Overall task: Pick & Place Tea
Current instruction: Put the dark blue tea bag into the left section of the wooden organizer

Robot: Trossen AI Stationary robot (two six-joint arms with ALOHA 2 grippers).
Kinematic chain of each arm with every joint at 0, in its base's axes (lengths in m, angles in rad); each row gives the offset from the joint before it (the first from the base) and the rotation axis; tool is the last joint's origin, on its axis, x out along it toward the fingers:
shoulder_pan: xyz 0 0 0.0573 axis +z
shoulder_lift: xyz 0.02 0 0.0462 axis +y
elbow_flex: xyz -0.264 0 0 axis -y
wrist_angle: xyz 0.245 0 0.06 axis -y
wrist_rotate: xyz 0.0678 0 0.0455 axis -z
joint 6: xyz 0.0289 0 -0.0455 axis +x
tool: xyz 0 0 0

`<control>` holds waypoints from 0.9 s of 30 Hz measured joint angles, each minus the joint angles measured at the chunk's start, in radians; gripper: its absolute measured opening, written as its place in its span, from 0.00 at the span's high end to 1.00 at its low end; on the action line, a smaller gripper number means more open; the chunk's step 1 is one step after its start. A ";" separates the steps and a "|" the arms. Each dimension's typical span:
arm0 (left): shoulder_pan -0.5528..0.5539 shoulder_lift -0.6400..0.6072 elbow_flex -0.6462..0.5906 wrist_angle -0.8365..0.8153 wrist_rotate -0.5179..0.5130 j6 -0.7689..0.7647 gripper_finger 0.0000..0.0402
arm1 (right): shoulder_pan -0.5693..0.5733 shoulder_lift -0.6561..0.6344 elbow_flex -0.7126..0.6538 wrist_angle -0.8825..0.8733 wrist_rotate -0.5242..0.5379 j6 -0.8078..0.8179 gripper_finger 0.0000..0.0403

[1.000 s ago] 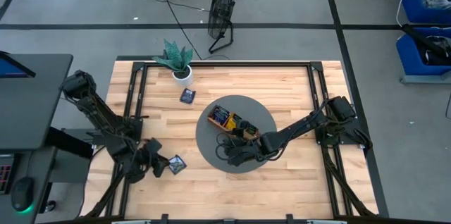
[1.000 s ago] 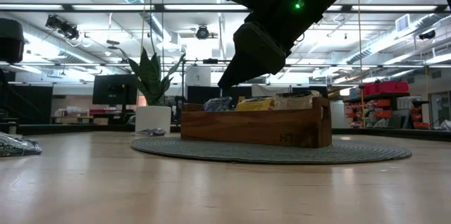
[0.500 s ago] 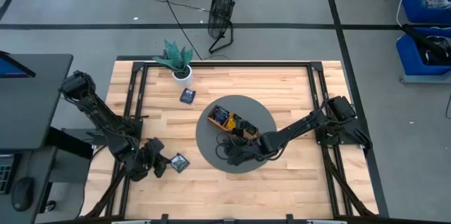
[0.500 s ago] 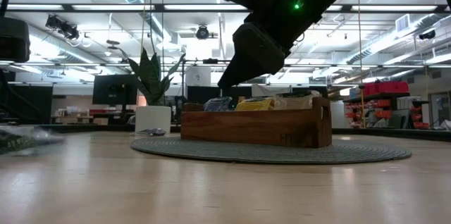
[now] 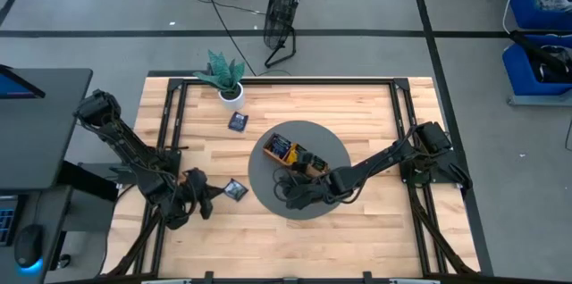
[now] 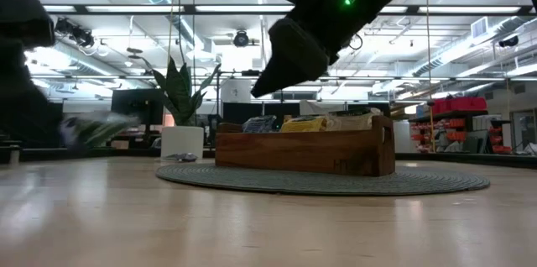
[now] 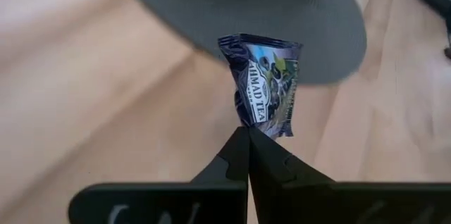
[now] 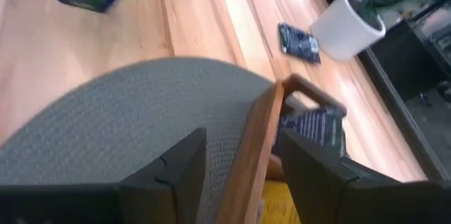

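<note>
My left gripper (image 5: 214, 196) hangs above the wood near the table's left edge, shut on a dark blue tea sachet (image 7: 266, 83), also seen from above (image 5: 235, 190). My right gripper (image 8: 243, 160) stands open above the near end of the wooden tray (image 5: 299, 159), one finger to each side of its wall, touching nothing. The tray sits on a round grey mat (image 5: 268, 186) and holds a dark blue sachet (image 8: 317, 129) and a yellow one (image 8: 282, 203). Another dark sachet (image 5: 238, 121) lies flat on the table by the plant pot. My left gripper pinches the sachet's lower edge (image 7: 252, 127) between its two shut fingertips (image 7: 239, 155). The fingers slant down, pointing toward the mat. The sachet stands out past the fingertips, slightly crumpled and lifted clear of the table.
A potted plant in a white pot (image 5: 231, 92) stands at the far left of the table. Black frame rails (image 5: 170, 123) run along both sides. Bare wood lies between the left gripper and the mat. A fan (image 5: 281, 16) stands on the floor beyond the table.
My left gripper has taken hold of the dark blue sachet that lay on the table near the left edge. It has lifted it clear, rolled its wrist and carried it a little toward the mat. My right arm has kept still.
</note>
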 joint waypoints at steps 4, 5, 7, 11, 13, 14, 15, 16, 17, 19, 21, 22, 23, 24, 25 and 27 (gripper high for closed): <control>0.000 0.000 0.000 0.002 -0.127 0.079 1.00 | 0.000 0.000 0.000 0.073 -0.008 -0.052 0.53; 0.000 0.000 0.000 0.002 -0.165 0.105 1.00 | 0.000 0.000 0.000 0.088 -0.017 -0.062 0.53; 0.000 0.000 0.000 0.002 -0.242 0.152 1.00 | -0.004 0.000 0.000 0.124 -0.032 -0.082 0.53; 0.000 0.000 0.000 0.016 -0.354 0.245 1.00 | -0.017 0.000 0.000 0.213 -0.105 -0.111 0.53; 0.000 0.000 0.000 0.041 -0.407 0.307 1.00 | -0.027 0.000 0.000 0.269 -0.161 -0.122 0.53; 0.000 0.000 0.000 0.063 -0.436 0.341 1.00 | -0.034 0.000 0.000 0.294 -0.188 -0.125 0.53; 0.000 0.000 0.000 0.086 -0.463 0.384 1.00 | -0.040 0.000 0.000 0.316 -0.215 -0.125 0.53; 0.000 0.000 0.000 0.109 -0.485 0.429 1.00 | -0.048 0.000 0.000 0.336 -0.244 -0.124 0.53; 0.000 0.000 0.000 0.134 -0.502 0.472 1.00 | -0.056 0.000 0.000 0.355 -0.273 -0.124 0.53; 0.005 0.000 0.000 0.180 -0.516 0.553 1.00 | -0.073 0.000 0.000 0.387 -0.319 -0.123 0.53; 0.010 0.000 0.000 0.233 -0.517 0.620 1.00 | -0.085 0.000 0.000 0.416 -0.342 -0.123 0.53; 0.012 0.000 0.000 0.257 -0.517 0.646 1.00 | -0.092 0.000 0.000 0.432 -0.349 -0.124 0.53; 0.014 0.000 0.000 0.282 -0.517 0.672 1.00 | -0.097 0.000 0.000 0.448 -0.359 -0.124 0.53; 0.014 0.000 0.000 0.308 -0.517 0.705 1.00 | -0.102 0.000 0.000 0.461 -0.367 -0.124 0.53; 0.016 0.000 0.000 0.336 -0.517 0.739 1.00 | -0.108 0.000 0.000 0.470 -0.381 -0.125 0.53; 0.020 0.000 0.000 0.395 -0.518 0.806 1.00 | -0.116 0.000 0.000 0.482 -0.419 -0.124 0.53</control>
